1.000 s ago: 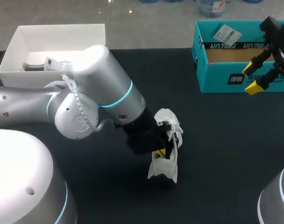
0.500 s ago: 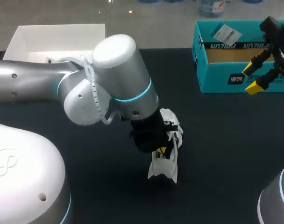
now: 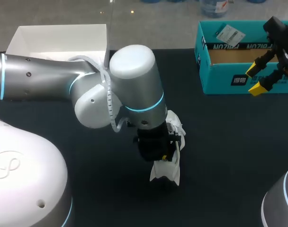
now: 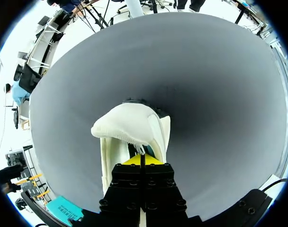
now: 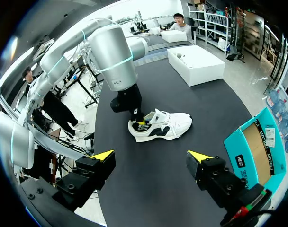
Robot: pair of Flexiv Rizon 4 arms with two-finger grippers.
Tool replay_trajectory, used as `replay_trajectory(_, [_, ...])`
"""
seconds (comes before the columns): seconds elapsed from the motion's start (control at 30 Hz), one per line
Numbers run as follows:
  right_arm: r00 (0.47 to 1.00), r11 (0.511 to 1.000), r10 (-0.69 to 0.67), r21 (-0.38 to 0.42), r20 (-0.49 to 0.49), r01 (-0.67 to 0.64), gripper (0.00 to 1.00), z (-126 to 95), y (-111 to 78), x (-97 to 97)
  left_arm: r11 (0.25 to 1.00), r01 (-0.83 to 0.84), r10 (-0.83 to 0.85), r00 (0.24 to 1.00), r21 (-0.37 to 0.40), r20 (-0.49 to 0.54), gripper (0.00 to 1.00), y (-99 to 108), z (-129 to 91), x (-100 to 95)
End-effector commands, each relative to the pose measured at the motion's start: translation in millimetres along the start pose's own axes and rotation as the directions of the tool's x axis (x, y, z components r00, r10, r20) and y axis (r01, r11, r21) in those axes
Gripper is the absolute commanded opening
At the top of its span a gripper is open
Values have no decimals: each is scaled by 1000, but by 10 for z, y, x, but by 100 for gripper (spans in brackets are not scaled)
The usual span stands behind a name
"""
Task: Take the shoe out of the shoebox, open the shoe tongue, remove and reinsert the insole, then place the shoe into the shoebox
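The white shoe stands on the black table near the middle, out of the teal shoebox at the back right. My left gripper comes down onto the shoe's opening, and its bulky wrist hides much of the shoe. In the left wrist view the yellow tips of the left gripper are pressed together on a thin white part, apparently the tongue of the shoe. My right gripper hangs open in front of the shoebox, holding nothing. The right wrist view shows the shoe ahead of the right gripper.
A white open box stands at the back left with small items inside. The teal shoebox is beside my right gripper. Dark table lies bare between the shoe and the shoebox.
My left arm's elbow and wrist have swung to the right over the shoe while its gripper stayed on the shoe. The shoe has hardly moved. The right arm is still.
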State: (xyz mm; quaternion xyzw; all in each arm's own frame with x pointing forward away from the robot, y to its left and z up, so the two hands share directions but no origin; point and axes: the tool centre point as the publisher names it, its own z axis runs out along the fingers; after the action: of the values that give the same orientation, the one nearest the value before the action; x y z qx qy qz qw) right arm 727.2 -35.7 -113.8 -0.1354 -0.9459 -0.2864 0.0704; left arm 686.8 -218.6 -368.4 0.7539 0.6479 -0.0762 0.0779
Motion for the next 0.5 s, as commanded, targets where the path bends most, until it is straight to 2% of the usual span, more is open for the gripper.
replay_trajectory(0.03, [1000,1000,0,4,-1,0,100,7,6,-15,1000,-7,7,1000,-14,-2,0,-69,255,11])
replay_trajectory(0.1, [1000,1000,0,4,-1,0,100,7,6,-15,1000,-7,7,1000,-16,-2,0,-126,274,25])
replay_trajectory(0.3, [1000,1000,0,4,-1,0,100,7,6,-15,1000,-7,7,1000,-9,-16,0,-110,360,31])
replay_trajectory(0.43, [1000,1000,0,4,-1,0,100,7,6,-15,1000,-11,11,1000,-18,-10,0,-99,233,6])
replay_trajectory(0.5, [1000,1000,0,4,-1,0,100,7,6,-15,999,-28,27,1000,-47,-11,0,-64,183,-11])
